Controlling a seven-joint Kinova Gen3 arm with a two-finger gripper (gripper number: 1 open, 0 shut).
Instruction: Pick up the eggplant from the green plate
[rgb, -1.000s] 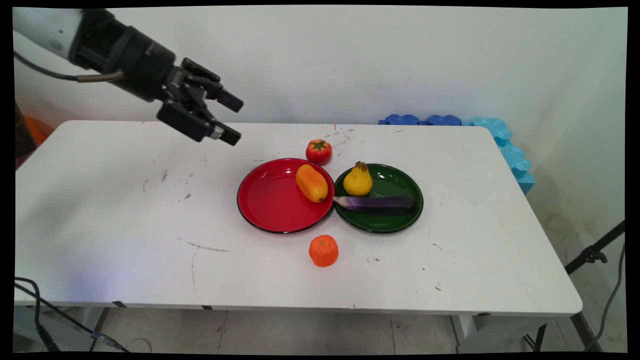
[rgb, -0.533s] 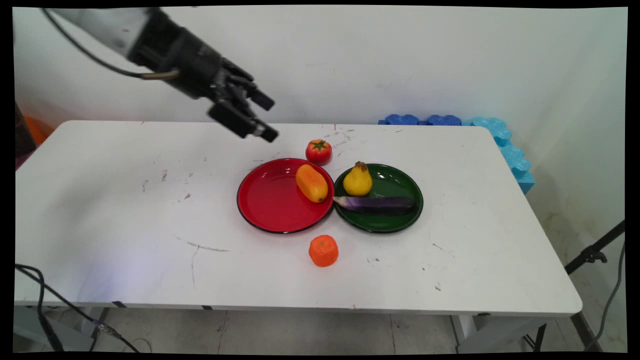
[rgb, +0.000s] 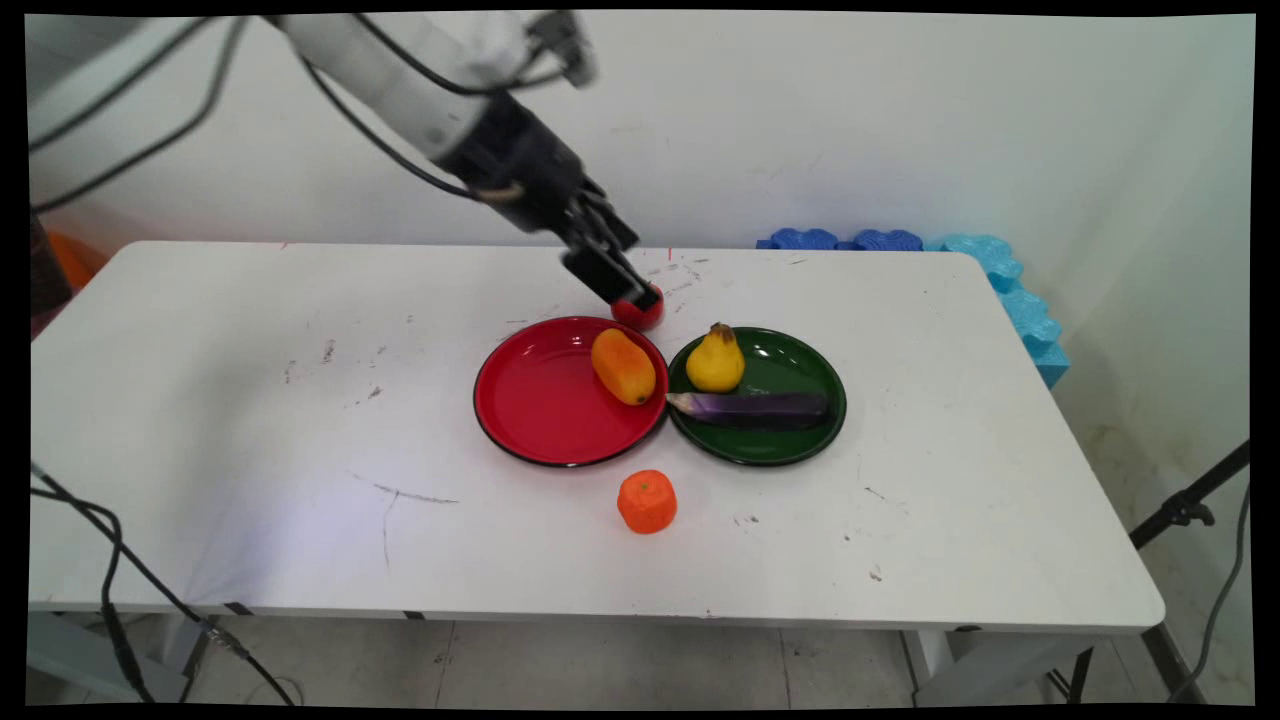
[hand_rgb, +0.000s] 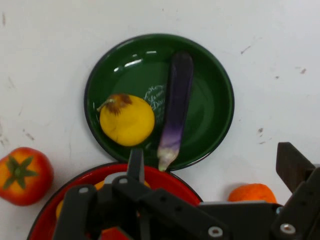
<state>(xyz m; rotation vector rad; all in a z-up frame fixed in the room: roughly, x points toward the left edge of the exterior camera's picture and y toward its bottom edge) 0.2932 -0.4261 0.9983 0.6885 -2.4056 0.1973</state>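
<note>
A white tabletop (rgb: 250, 420) carries two plates set rim to rim near its middle. The red plate (rgb: 540, 400) on the left holds an orange-yellow fruit (rgb: 623, 366) lying against its right edge; the green plate (rgb: 790, 445) on the right holds a yellow pear (rgb: 715, 360) at its far left side and a purple eggplant (rgb: 755, 406) lying across it in front of the pear. Blue foam blocks (rgb: 1010, 290) sit along the tabletop's far right corner against the wall. The arm reaches in from the upper left, and its gripper (rgb: 612, 277) hangs above the far side of the red plate, partly covering a red tomato (rgb: 640, 312) that sits on the tabletop just beyond that plate's rim. In the hand view the fingers (hand_rgb: 292, 165) stand wide apart and hold nothing, with the green plate, pear and eggplant ahead of them. An orange tangerine (rgb: 647, 501) rests alone on the tabletop just in front of the two plates.
</note>
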